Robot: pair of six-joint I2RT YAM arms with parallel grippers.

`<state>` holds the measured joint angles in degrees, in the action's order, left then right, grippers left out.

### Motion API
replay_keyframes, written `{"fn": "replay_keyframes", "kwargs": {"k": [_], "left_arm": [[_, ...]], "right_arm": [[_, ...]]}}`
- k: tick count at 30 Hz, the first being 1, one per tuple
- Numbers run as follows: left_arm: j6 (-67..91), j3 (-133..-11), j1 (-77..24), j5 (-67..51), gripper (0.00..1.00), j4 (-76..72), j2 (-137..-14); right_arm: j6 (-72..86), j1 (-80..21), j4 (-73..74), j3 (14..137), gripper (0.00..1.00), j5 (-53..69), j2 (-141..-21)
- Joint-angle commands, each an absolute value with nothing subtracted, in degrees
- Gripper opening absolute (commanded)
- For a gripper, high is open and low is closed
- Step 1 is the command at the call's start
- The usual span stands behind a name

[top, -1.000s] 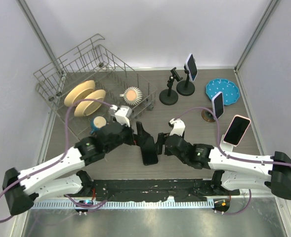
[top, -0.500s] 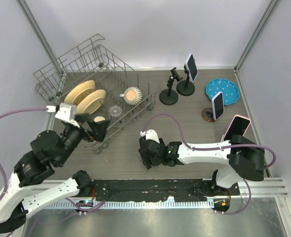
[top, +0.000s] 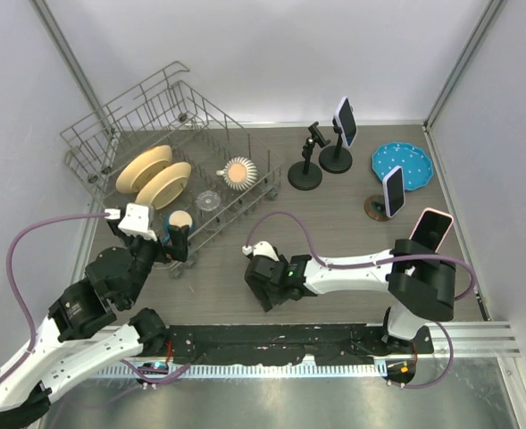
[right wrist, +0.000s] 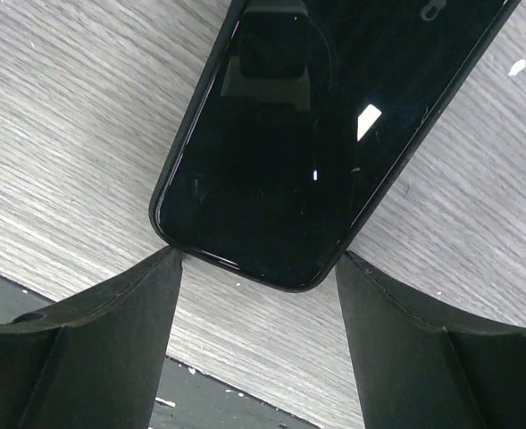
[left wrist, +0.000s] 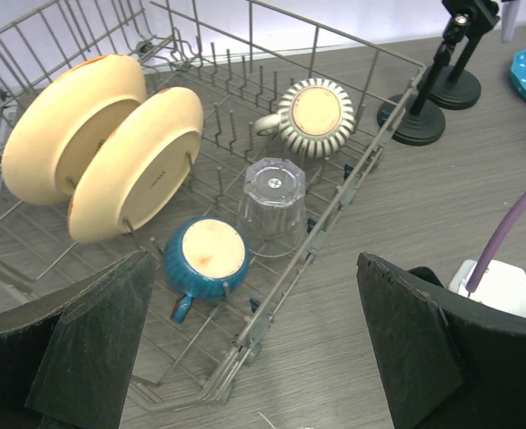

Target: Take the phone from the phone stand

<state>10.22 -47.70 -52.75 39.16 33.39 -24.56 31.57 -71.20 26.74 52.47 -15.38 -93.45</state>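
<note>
Left pincer (left wrist: 254, 264) was spread wide, nothing in it; dish rack (left wrist: 337, 201) sat just ahead and below. Right pincer (right wrist: 258, 259) was open too, no grip. Phone (right wrist: 316, 152) lay flat, glossy face up, on the table (right wrist: 66, 134), with its near end just ahead of and between the fingertips (right wrist: 146, 295).

The left arm (top: 66, 353) and right arm (top: 352, 268) are built alike: smooth white link shells joined by bulky black joint housings. A thin purple cable (top: 12, 259) runs loose along the left arm, and a second purple cable (top: 285, 214) runs along the right. Each wrist carries a small white box (top: 140, 219). The left gripper (left wrist: 254, 268) and right gripper (right wrist: 255, 268) have matte black, wedge-shaped fingers (left wrist: 84, 349) with flat inner faces.
</note>
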Motion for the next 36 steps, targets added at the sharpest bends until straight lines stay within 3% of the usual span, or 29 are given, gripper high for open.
{"fn": "replay_keyframes", "kwargs": {"k": [1, 6, 22, 29, 36], "left_arm": [[8.7, -47.02, -50.63, 40.17, 1.0, 29.44, -23.03], [8.88, -45.97, -47.47, 37.45, 1.0, 28.83, -22.76], [9.75, -44.47, -39.11, 28.83, 1.0, 27.95, -24.08], [9.76, -44.21, -38.76, 28.57, 1.0, 27.95, -23.38], [9.93, -44.03, -38.23, 27.6, 1.0, 27.86, -22.33]], "right_arm": [[29.09, -70.93, 26.64, 55.63, 0.73, -17.58, -96.15], [27.51, -68.47, 24.7, 56.69, 0.68, -18.37, -98.61], [19.95, -58.89, 18.11, 58.01, 0.65, -16.43, -101.51], [20.13, -58.71, 22.84, 60.21, 0.75, -16.87, -97.66], [20.39, -56.96, 27.94, 60.2, 0.86, -21.53, -83.42]]}}
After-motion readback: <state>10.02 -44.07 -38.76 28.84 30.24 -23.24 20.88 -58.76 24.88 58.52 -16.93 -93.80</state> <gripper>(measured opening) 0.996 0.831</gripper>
